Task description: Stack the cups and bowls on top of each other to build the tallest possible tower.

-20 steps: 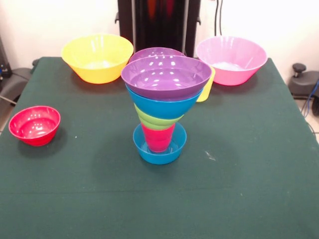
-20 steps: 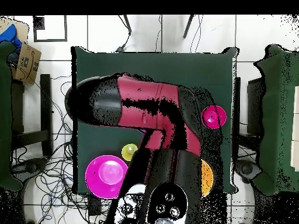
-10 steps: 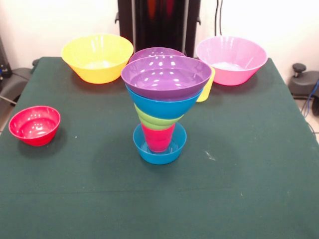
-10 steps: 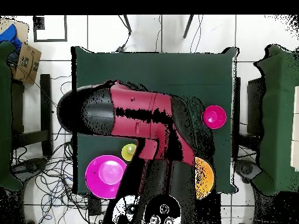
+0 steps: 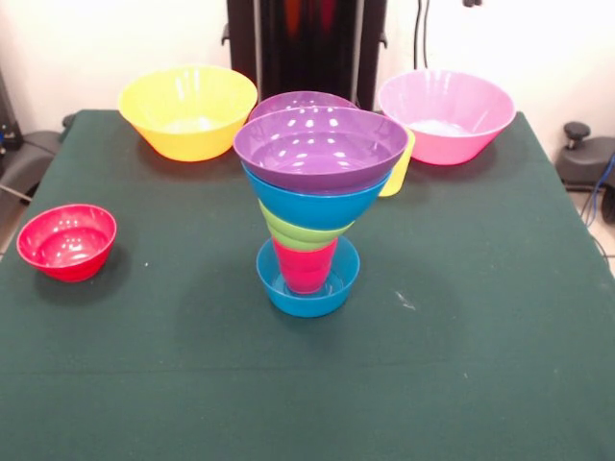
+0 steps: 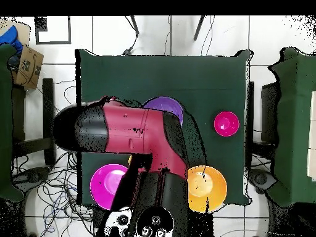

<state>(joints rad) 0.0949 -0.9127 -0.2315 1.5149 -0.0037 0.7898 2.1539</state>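
Front view shows the tower (image 5: 312, 206) standing near the middle of the green cloth-covered desk (image 5: 480, 317): a small glossy blue plastic bowl (image 5: 307, 288) sits on the cloth as the base, a ribbed red plastic cup (image 5: 306, 266) stands upright inside it, a small lime green plastic bowl (image 5: 293, 233) rests on the cup's rim and leans a little, a medium blue plastic bowl (image 5: 312, 204) sits in the green one, and a medium purple plastic bowl (image 5: 320, 146) crowns the stack, its rim wider than everything beneath. Just behind the stack a second medium purple plastic bowl (image 5: 300, 100) shows only its far rim, and a ribbed yellow plastic cup (image 5: 398, 171) peeks out beside the top bowl's edge. A large yellow plastic bowl (image 5: 188, 110) and a large pink plastic bowl (image 5: 445, 115) stand at the two far corners of the desk, well apart, and a small red plastic bowl (image 5: 67, 241) sits alone near one side edge. Overhead view is mostly filled by the red and black robot arm (image 6: 133, 133) lying across the desk, covering part of a purple bowl and part of the pink one; the yellow and red bowls lie clear of it. No end effector can be made out in either view, so I cannot tell whether it is wide, narrow or holding anything.
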